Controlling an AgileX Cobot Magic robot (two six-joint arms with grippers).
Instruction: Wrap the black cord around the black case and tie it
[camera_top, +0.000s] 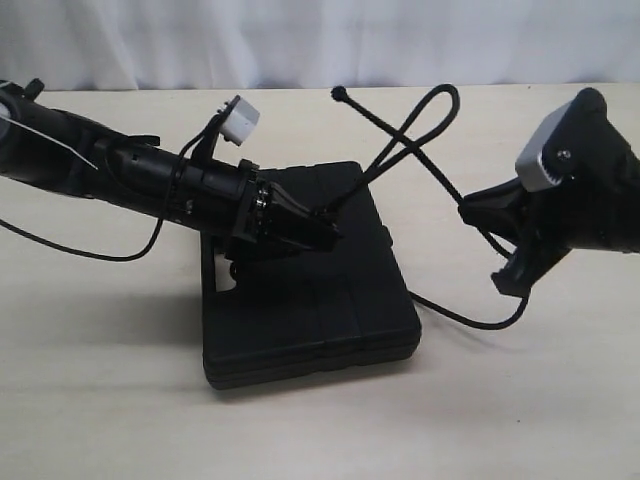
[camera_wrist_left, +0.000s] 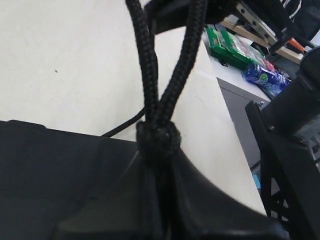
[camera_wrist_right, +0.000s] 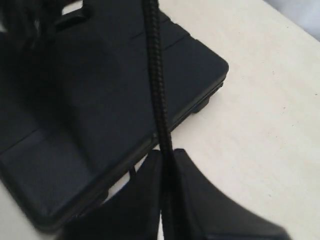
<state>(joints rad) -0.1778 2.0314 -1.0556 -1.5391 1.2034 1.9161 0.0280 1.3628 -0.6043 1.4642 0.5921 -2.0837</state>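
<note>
Currently the left claw (camera_top: 328, 232) is clamped on the black cord (camera_top: 400, 150) at a small knot (camera_wrist_left: 157, 137), directly above the top face of the black case (camera_top: 310, 300). Two strands rise from the knot and spread apart just above it. This grip therefore appears intended to pin the knot over the case so that the wrap cannot slacken.

The right claw (camera_top: 478, 213) is closed on a single strand of the cord. It hangs off the right side of the case, above the desk (camera_top: 500, 420). This position appears intended to draw that strand taut for tying.

Beyond the right claw the cord drops, curves across the desk and meets the lower right edge of the case. Beyond the knot the cord forms a loop toward the far side of the desk, and a knobbed free end (camera_top: 340, 93) points the same way. The case rests at the middle of the desk.

Not determinable:
- the cord's path under the case;
- whether the knot is tight;
- the handle slot, which the left arm mostly covers.

The claw fingers are blurred in both wrist views.
</note>
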